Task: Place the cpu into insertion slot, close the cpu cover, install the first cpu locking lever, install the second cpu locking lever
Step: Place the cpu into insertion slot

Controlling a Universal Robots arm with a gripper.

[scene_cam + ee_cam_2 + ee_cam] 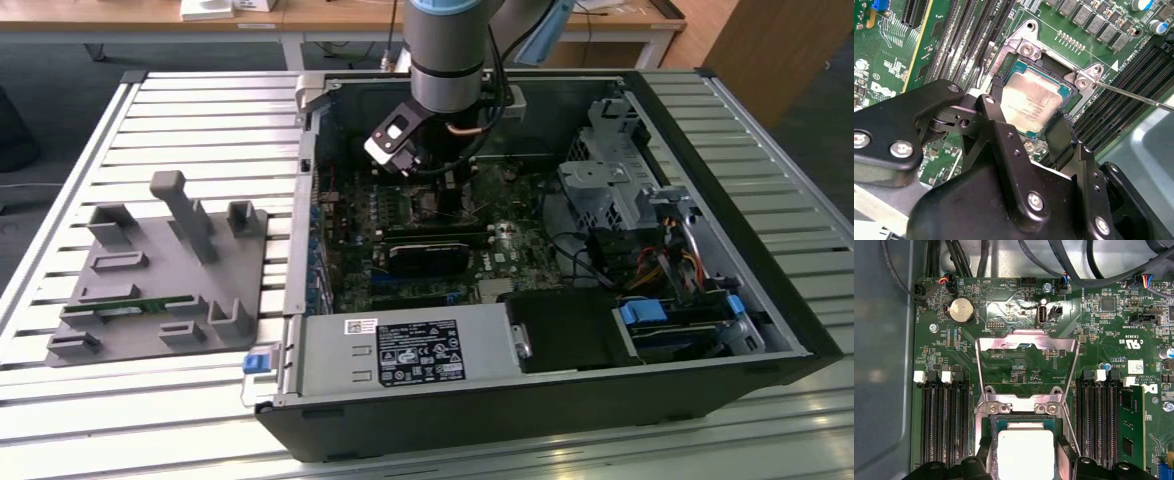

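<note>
The cpu (1031, 100), a flat square chip with a silvery-beige top, lies inside the black rim of the insertion slot (1046, 62) on the green board. My gripper (1026, 102) stands straight over it, with one black finger (996, 95) on each of two opposite edges, open around the chip. The first wrist view shows the cpu (1024, 452) between the same fingers. Beyond it the cpu cover (1026, 342), a silvery frame plate, is swung open, away from the slot. A thin locking lever (1134, 97) juts out beside the socket. In the exterior view the gripper (424, 178) reaches down into the computer case.
Long black memory slots (944, 430) flank the socket on both sides. Cables (1064, 260) cross above the board. The open case (747, 230) holds drive cages and a power supply (400, 350). A grey fixture tray (147, 280) sits at the exterior view's left.
</note>
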